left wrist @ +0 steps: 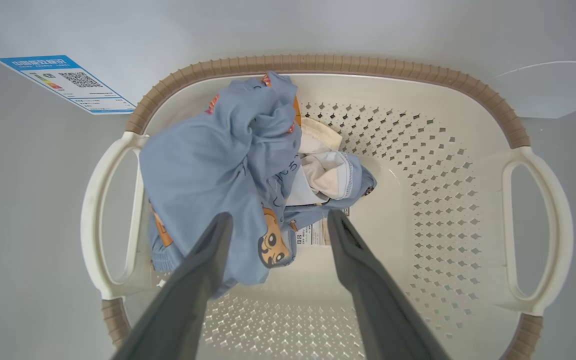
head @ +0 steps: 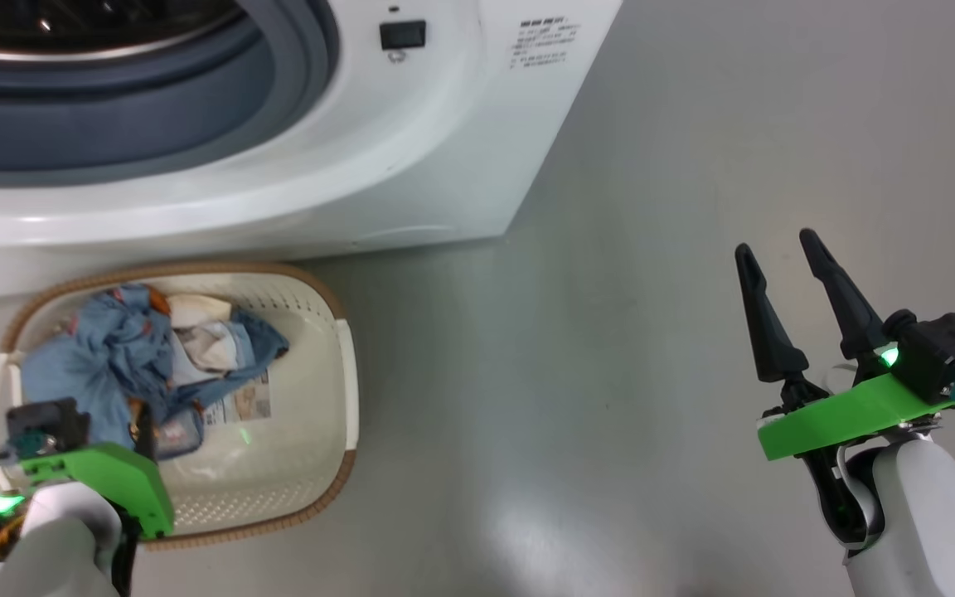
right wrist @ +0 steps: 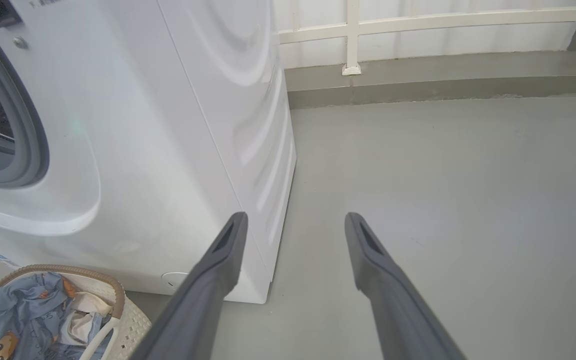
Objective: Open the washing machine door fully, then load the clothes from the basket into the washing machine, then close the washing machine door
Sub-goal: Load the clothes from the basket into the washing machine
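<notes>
left gripper (left wrist: 278, 217): lower left in head view, hanging over the near-left part of the basket. Fingers spread, nothing between them. One finger (left wrist: 203, 270) overlaps the blue fabric in the left wrist view; can't tell if it touches.
basket (head: 316, 365): upright on the floor, just in front of the washing machine. Far rim is close to the machine's front; can't tell if it touches.
clothes (head: 113, 348): inside the basket, bunched toward its left and far side. Blue printed fabric on top, cream cloth tucked in on the right. Bundle partly covers the paper label (head: 241, 402) on the basket bottom. Right end of the basket is bare.
washing machine (head: 444, 124): top left in head view. Drum mouth uncovered, grey gasket (head: 113, 124) showing. Energy label (left wrist: 65, 82) low on the front.
floor (head: 610, 373): grey, glossy.
right gripper (head: 776, 242): lower right in head view. Fingers apart, empty, over bare floor. Well apart from the basket, off to the right of the machine's corner.
</notes>
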